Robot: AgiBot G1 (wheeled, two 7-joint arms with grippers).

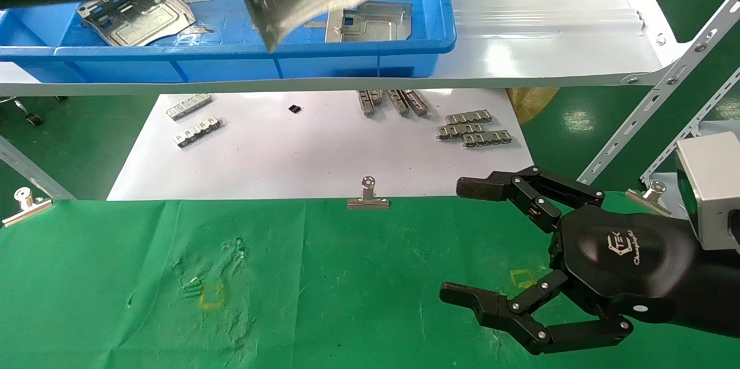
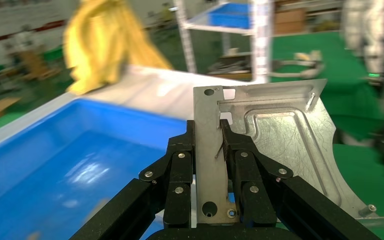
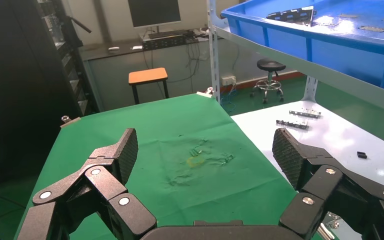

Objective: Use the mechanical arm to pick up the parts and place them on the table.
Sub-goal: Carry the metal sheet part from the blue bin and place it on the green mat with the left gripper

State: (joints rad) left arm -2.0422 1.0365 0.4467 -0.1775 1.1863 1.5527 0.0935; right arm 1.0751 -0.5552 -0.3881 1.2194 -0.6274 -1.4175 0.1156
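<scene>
Silver embossed part (image 2: pixel 275 135) pinched in left gripper (image 2: pixel 215 150) jaws above bin (image 1: pixel 370 48); right gripper (image 1: pixel 462 242) jaws spread.

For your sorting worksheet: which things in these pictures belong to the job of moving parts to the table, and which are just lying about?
Belongs to the job:
- left gripper, fingers shut on a held part above the blue bin
- two parts in the bin
- green table
- right gripper, open over the table

Lying about:
- slotted metal strips
- white sheet
- binder clip
</scene>
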